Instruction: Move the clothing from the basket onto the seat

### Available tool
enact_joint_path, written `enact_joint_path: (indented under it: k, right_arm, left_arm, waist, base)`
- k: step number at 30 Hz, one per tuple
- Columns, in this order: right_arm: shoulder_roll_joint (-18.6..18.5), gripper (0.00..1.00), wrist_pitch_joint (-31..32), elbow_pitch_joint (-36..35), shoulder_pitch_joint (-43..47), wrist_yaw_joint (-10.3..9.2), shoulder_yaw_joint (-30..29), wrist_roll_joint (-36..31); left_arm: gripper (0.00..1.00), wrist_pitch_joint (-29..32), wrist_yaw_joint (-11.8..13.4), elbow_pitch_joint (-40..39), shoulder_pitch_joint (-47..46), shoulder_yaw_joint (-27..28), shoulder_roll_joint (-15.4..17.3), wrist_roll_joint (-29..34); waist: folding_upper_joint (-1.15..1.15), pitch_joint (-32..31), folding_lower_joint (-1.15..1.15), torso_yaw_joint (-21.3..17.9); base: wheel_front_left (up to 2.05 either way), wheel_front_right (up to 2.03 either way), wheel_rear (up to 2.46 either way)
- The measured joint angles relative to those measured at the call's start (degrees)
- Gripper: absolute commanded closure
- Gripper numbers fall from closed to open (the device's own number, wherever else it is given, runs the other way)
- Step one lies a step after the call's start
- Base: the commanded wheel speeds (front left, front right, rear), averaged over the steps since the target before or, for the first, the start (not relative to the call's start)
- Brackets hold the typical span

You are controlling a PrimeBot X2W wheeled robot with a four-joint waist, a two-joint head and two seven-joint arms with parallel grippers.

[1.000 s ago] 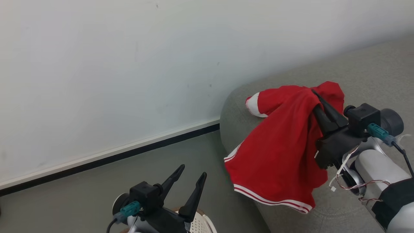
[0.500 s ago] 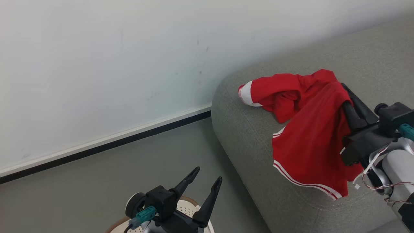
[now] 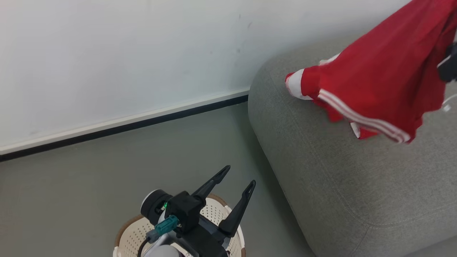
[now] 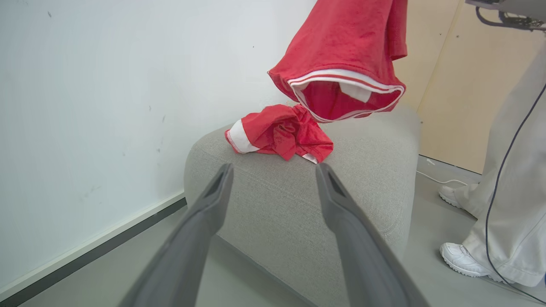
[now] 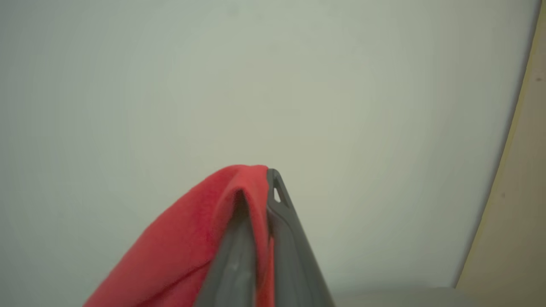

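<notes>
The right hand (image 5: 268, 175) is clenching the striped red garment (image 3: 378, 78) — it is hanging toward six o'clock over the seat (image 3: 350, 178), above the cuffed garment (image 4: 277, 132) — while the left hand (image 3: 241, 175) is gaping over the basket (image 3: 128, 235).

**Sofa (image 3: 339, 171) by the wall (image 3: 125, 53), basket (image 3: 123, 232) on the floor (image 3: 89, 167) beside it**

One garment (image 4: 279, 132) is lying bunched on the sofa's top, near its left end. A second garment (image 3: 385, 75) is hanging just above it, apart from the sofa, caught between the right gripper's (image 5: 261, 200) fingers. The basket is sitting left of the sofa, under the left gripper (image 3: 241, 175). In the left wrist view a person (image 4: 512, 192) is standing on the floor right of the sofa.
</notes>
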Motion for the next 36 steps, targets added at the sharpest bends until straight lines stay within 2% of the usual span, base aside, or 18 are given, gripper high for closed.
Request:
enact_joint_path:
  k: [4, 9, 14, 19, 29, 36]
  right_arm:
    - [-0.5, 1.00, 1.5, 3.4, -6.9, -0.97, -1.5, -0.2]
    - [-3.3, 1.00, 3.0, 6.8, -11.9, -2.01, -2.6, -1.4]
    - [-5.8, 1.00, 3.7, 8.4, -15.0, -3.03, -4.1, -2.2]
    - [-6.5, 1.00, 4.5, 11.2, -15.4, -3.55, -4.8, -2.7]
    - [-5.6, 1.00, 5.5, 17.5, -14.1, -4.54, -5.7, -2.7]
    - [-2.7, 1.00, 6.0, 22.5, -13.2, -4.91, -5.5, -2.9]
  left_arm:
    - [0.00, 1.3, -0.5, -1.2, -2.2, -0.4, 0.2, 0.7]
    - [0.00, 2.4, -0.5, -2.8, -5.0, -0.5, 0.5, 2.1]
    - [0.00, 3.0, -0.5, -4.0, -6.7, -0.5, 0.6, 2.8]
    - [0.00, 3.9, -0.7, -5.5, -8.9, -0.7, 0.6, 3.6]
    - [0.00, 5.4, -1.0, -7.2, -13.9, -0.9, 0.3, 6.0]
    - [0.00, 5.8, -1.5, -6.5, -15.3, -0.9, 0.5, 6.5]
  waist:
    - [0.00, 2.7, 0.00, 1.1]
    - [0.00, 6.3, 0.00, 2.5]
    - [0.00, 9.2, 0.00, 3.5]
    - [0.00, 13.0, 0.01, 4.7]
    - [0.01, 20.5, 0.01, 6.9]
    - [0.01, 25.0, 0.00, 8.2]
  base:
    - [0.00, 0.00, 0.00]
    - [0.00, 0.00, 0.00]
    - [0.00, 0.00, 0.00]
    - [0.00, 0.00, 0.00]
    - [0.00, 0.00, 0.00]
    - [0.00, 0.00, 0.00]
